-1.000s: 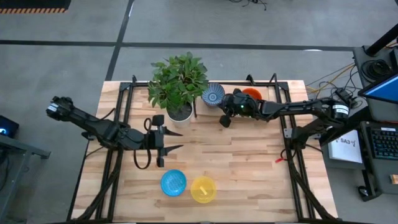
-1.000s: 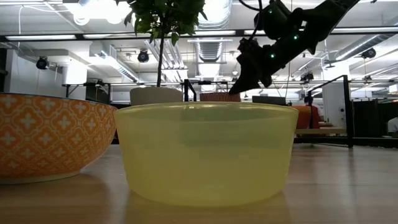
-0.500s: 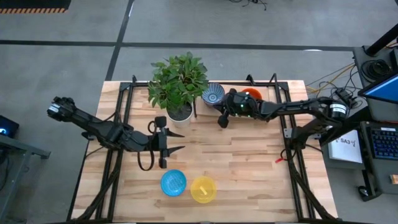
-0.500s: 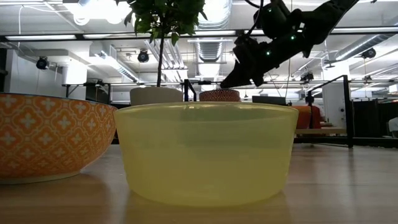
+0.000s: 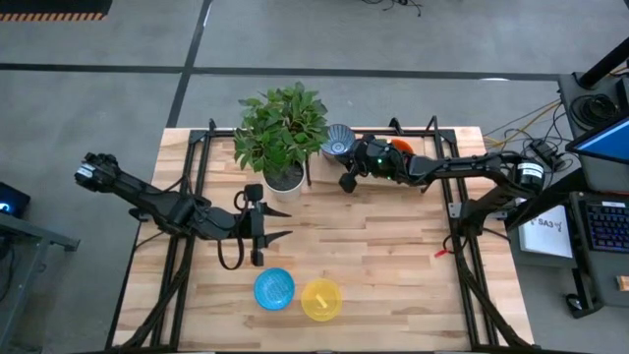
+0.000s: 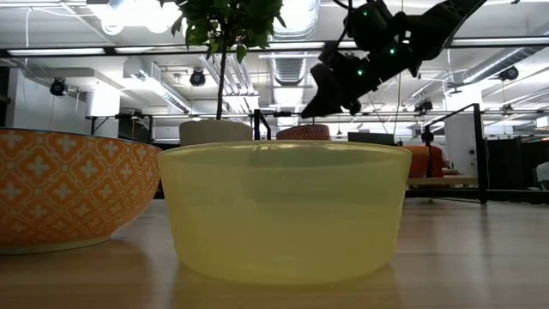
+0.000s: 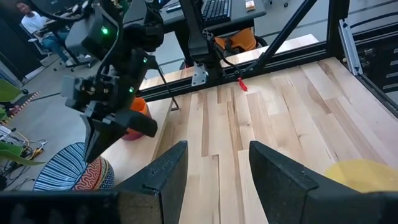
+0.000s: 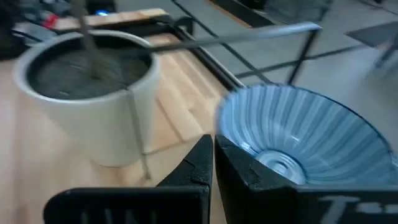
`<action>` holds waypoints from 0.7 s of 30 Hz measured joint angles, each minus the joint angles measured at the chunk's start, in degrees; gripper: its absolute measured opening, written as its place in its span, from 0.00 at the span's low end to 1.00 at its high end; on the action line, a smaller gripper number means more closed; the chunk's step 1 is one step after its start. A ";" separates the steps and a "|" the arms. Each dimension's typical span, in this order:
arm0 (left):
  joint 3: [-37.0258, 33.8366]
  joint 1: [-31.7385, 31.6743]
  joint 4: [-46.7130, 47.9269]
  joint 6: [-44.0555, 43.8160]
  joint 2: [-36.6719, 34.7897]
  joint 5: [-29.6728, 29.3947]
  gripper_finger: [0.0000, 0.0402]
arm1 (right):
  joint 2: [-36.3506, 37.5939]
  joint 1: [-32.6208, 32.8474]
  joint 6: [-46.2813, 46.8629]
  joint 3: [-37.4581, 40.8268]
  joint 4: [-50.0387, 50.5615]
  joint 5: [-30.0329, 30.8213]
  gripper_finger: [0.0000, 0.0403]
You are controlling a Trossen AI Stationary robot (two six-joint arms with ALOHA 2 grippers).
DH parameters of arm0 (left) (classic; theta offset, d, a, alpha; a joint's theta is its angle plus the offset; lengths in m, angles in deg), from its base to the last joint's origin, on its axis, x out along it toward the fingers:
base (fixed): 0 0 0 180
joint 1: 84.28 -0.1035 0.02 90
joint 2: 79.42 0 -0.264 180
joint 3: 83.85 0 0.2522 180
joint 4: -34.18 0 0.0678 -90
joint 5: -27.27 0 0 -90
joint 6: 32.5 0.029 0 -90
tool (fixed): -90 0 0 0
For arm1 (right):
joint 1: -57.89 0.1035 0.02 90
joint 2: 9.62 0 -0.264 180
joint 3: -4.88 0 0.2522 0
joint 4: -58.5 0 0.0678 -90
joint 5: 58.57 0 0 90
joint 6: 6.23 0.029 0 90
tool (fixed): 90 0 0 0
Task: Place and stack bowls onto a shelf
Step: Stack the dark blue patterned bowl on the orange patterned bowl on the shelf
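Note:
My right gripper [image 5: 347, 181] hangs at the far middle of the table, next to the white plant pot [image 5: 284, 180], and is shut on the blue-white striped bowl [image 5: 338, 142]. That bowl's outside is red-patterned [image 6: 301, 131]. An orange bowl [image 5: 399, 147] sits just behind this arm. My left gripper [image 5: 278, 223] hovers open over the table's left middle and touches nothing. A yellow bowl [image 5: 320, 299] and a bowl that is blue inside [image 5: 274, 289] rest on their bases near the near edge. A light-wood plank with black posts [image 6: 442, 181] shows in the low view. My right gripper pinches the blue-white bowl at its rim [image 8: 219, 127], on the side facing the gripper. The fingers [image 8: 200, 163] slant down from the table's right. They cover the exact spot of contact. The bowl is tilted, its inside turned toward the wrist camera; whether its base is off the wood, I cannot tell.
The leafy plant [image 5: 281, 123] in its white pot [image 8: 93, 93] stands close to the left of the held bowl. Black metal frames [image 5: 187, 197] run along both table sides and the far edge. Bare wood [image 5: 373, 246] lies between the arms and the near bowls.
My right gripper has moved toward the table's left and far edge and risen a little. The blue-white bowl has shifted toward the far edge and tipped out of level, its red-patterned outside still in sight in the low view.

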State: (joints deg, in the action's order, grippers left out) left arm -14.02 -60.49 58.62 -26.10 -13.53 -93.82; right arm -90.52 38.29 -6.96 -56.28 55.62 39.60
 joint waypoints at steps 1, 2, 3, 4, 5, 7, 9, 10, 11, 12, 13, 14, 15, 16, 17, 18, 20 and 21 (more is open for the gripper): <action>0.00 0.00 0.00 0.02 0.00 0.00 0.39 | 0.00 0.17 0.00 -0.38 0.02 -0.77 0.02; 0.00 0.00 0.06 0.02 0.00 0.00 0.39 | -0.01 0.32 0.00 -0.70 0.03 -1.03 0.02; 0.00 0.00 0.07 0.02 0.00 0.00 0.39 | -0.11 0.50 -0.07 -1.02 0.01 -1.10 0.02; 0.00 0.00 0.04 0.04 0.00 0.00 0.39 | -0.13 0.55 -0.18 -1.30 -0.02 -1.19 0.02; 0.00 0.00 0.06 0.04 0.00 0.00 0.39 | -0.15 0.53 -0.35 -1.47 0.00 -1.16 0.02; 0.00 0.00 0.07 0.06 0.00 0.00 0.39 | -0.17 0.47 -0.42 -1.72 -0.02 -1.10 0.02; 0.00 0.00 0.07 0.08 0.01 0.00 0.39 | -0.25 0.44 -0.37 -1.73 -0.43 -1.06 0.02; 0.00 0.00 0.07 0.09 0.00 0.00 0.39 | -0.46 0.44 -0.37 -1.73 -0.63 -0.97 0.02; 0.02 0.00 0.09 0.09 0.00 0.00 0.39 | -0.68 0.42 -0.37 -1.73 -0.74 -0.89 0.02; 0.02 0.00 0.09 0.10 0.00 0.00 0.39 | -1.02 0.28 -0.43 -1.73 -0.74 -0.87 0.02; 0.02 0.00 0.10 0.11 0.00 0.00 0.39 | -1.64 0.21 -0.55 -1.73 -1.02 -0.87 0.02; 0.02 0.00 0.09 0.11 0.00 0.00 0.39 | -2.30 0.17 -0.59 -1.73 -1.44 -0.81 0.02; 0.02 0.00 0.12 0.10 0.00 0.00 0.39 | -3.07 0.10 -0.58 -1.73 -1.58 -0.59 0.02; 0.02 0.00 0.16 0.11 0.00 0.00 0.39 | -3.90 -0.10 -0.57 -1.73 -1.53 -0.30 0.02; 0.02 0.00 0.18 0.11 0.00 0.00 0.39 | -4.76 -0.23 -0.30 -1.73 -1.46 0.54 0.02; 0.02 0.00 0.18 0.11 0.00 0.00 0.39 | -5.49 -0.32 0.14 -1.73 -1.16 1.83 0.02; 0.02 0.00 0.18 0.05 0.00 0.00 0.39 | -6.47 -0.30 0.65 -1.73 -0.92 3.00 0.02; 0.02 0.00 0.18 0.00 0.00 0.02 0.39 | -6.67 -0.30 0.70 -1.73 -0.92 3.04 0.02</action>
State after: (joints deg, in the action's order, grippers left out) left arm -14.00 -60.49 58.79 -26.10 -13.53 -93.80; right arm -97.19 37.99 -6.27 -58.00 54.71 42.65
